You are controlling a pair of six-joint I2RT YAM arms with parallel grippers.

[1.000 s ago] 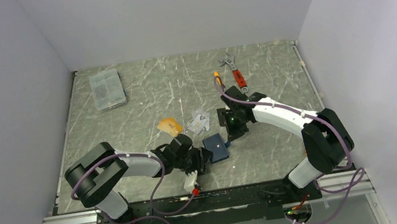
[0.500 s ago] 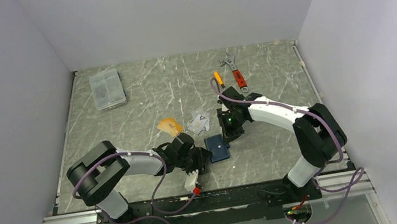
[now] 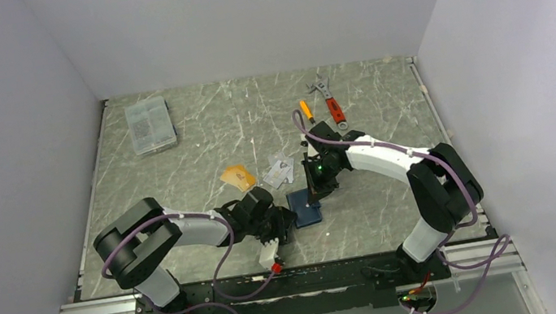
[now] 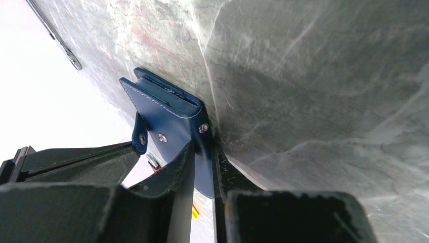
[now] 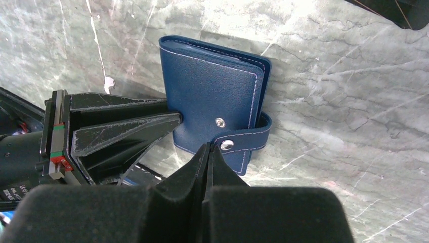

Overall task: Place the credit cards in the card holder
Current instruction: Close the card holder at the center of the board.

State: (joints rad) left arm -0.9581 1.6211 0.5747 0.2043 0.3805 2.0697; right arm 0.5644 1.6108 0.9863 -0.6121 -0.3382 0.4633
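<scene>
The dark blue card holder (image 3: 305,207) lies shut on the marble table between the two arms. My left gripper (image 3: 287,221) comes at it from the left and is shut on the edge of its cover (image 4: 174,119), its fingers (image 5: 126,132) showing in the right wrist view. My right gripper (image 3: 315,193) is shut with nothing between its tips (image 5: 208,150), which rest against the end of the snap tab (image 5: 244,142). The tab is unsnapped and curls off the card holder (image 5: 212,91). An orange-gold credit card (image 3: 238,177) and silvery patterned cards (image 3: 279,171) lie loose just behind it.
A clear grey compartment box (image 3: 150,125) stands at the back left. A red-handled wrench (image 3: 330,103) and a small orange-handled tool (image 3: 305,110) lie at the back right. The table's metal edge rail (image 4: 55,38) runs past the wallet.
My left gripper's jaws have closed onto the card holder's edge. My right gripper has shifted left, down to the snap tab. The card holder has slid slightly.
</scene>
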